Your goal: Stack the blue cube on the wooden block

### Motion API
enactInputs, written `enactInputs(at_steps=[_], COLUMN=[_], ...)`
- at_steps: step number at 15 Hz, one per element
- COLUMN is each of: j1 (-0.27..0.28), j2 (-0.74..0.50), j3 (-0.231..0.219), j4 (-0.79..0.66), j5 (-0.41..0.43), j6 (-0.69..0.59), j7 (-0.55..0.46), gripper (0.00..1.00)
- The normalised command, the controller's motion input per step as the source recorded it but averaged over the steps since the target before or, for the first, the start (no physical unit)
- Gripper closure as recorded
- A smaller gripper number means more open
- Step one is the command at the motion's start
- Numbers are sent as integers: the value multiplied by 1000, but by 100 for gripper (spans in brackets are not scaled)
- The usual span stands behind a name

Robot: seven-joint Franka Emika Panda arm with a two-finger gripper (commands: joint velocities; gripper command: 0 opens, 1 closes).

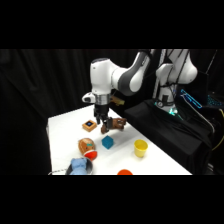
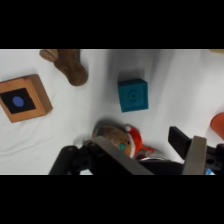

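1 blue cube (image 2: 133,95) sat at 3 o'clock from 1 wooden block (image 2: 23,98) in the wrist view, apart; 1 gripper (image 2: 150,150) above, fingers spread, empty.

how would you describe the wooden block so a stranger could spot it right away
On the white table, look toward the far side, just left of the arm's pincer. The wooden block is a flat tan square, alone in carrying a dark square mark on top, unlike the plain blue cube.

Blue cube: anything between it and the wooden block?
Nothing visible. In the wrist view, bare table lies between the blue cube and the wooden block. The dark brown piece sits off that line, beside neither.
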Motion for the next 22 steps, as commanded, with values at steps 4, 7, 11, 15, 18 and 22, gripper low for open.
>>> enactInputs(at_steps=[4,7,11,15,18,22], j1=[6,1,-5,-13,2,-12], j2=[155,134,122,112,132,108], j3=[24,30,23,32,12,35], j4=[41,15,23,5,15,25], j5=[-73,-70,-77,-73,-104,-77], j6=[226,225,209,213,229,192], j7=[-25,-20,-7,-9,16,5], gripper=[0,0,0,0,0,0])
